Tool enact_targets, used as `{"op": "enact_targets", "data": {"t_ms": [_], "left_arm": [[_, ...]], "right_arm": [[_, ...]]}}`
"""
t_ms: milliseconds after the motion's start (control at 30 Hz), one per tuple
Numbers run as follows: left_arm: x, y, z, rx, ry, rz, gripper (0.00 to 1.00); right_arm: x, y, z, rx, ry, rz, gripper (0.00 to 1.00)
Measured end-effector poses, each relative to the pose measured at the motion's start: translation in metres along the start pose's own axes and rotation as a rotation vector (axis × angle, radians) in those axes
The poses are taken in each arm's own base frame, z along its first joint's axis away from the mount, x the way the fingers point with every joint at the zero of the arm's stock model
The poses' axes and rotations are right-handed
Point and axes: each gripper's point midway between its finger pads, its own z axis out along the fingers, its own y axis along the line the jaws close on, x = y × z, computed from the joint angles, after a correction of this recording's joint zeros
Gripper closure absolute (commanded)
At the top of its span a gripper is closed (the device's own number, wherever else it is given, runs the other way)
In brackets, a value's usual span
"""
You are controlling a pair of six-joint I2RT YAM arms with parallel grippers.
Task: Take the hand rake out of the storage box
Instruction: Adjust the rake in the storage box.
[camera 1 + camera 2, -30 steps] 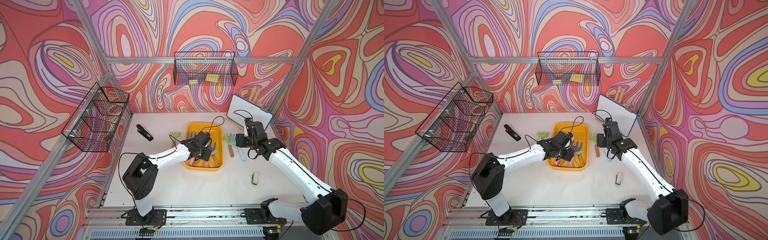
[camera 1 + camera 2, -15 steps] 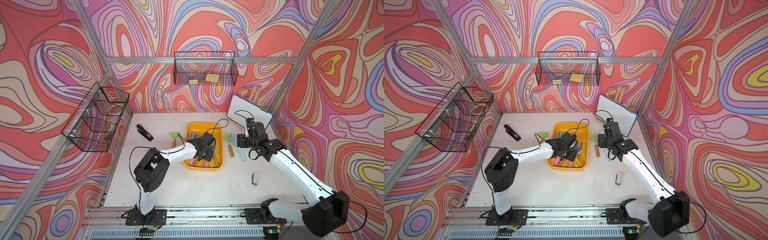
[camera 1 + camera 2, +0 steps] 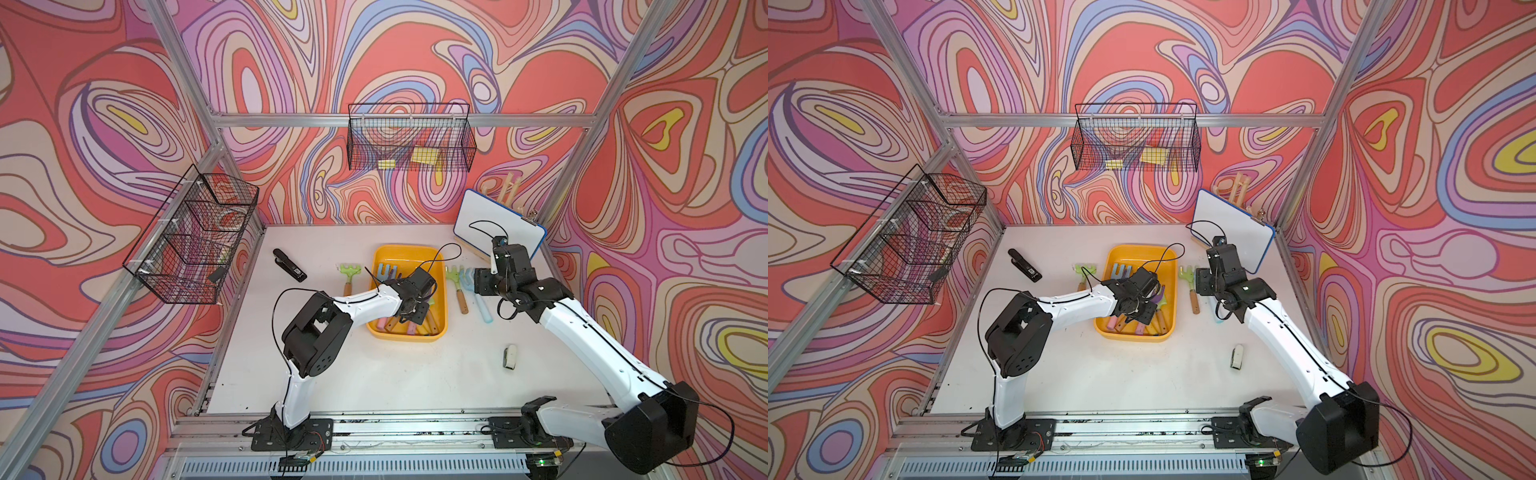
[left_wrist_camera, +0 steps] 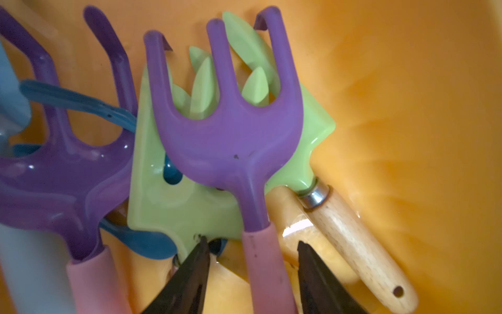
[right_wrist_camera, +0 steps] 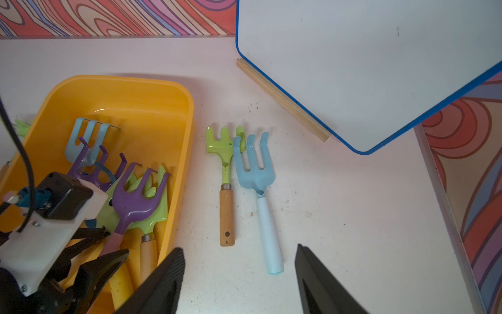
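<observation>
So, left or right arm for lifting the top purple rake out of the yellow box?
Left. The left gripper is down inside the storage box, its open jaws straddling the pink handle of the purple rake. The right gripper hangs open over the table, outside the box.

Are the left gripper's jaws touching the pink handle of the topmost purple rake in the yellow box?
Apart. The left wrist view shows the left gripper straddling the pink handle, with a clear gap on each side.

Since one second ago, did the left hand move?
Yes, slightly: the left hand has moved mainly down, deeper into the storage box.
</observation>
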Motion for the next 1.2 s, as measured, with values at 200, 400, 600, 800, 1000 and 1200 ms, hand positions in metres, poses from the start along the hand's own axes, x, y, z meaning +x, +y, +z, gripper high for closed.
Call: {"op": "enact_targets", "data": {"t_ms": [200,400,600,800,1000,1200], "left_arm": [[-0.002,0.000,0.002,-0.006,-0.001,0.000,0.59],[-0.002,0.004,0.002,-0.026,-0.005,0.000,0.67],[-0.007,0.008,-0.017,-0.040,-0.025,0.001,0.71],[-0.026,0.011,-0.058,-0.045,-0.110,0.000,0.74],[-0.034,0.015,-0.083,-0.050,-0.151,0.005,0.48],[-0.032,0.012,-0.082,-0.034,-0.136,0.010,0.39]], "right_arm": [[0.000,0.000,0.000,0.000,0.000,0.000,0.31],[0.000,0.000,0.000,-0.001,-0.001,0.000,0.31],[0.000,0.000,0.000,-0.001,-0.001,0.000,0.31],[0.000,0.000,0.000,-0.001,-0.001,0.000,0.31],[0.000,0.000,0.000,-0.001,-0.001,0.000,0.31],[0.000,0.000,0.000,-0.001,0.000,0.000,0.31]]}}
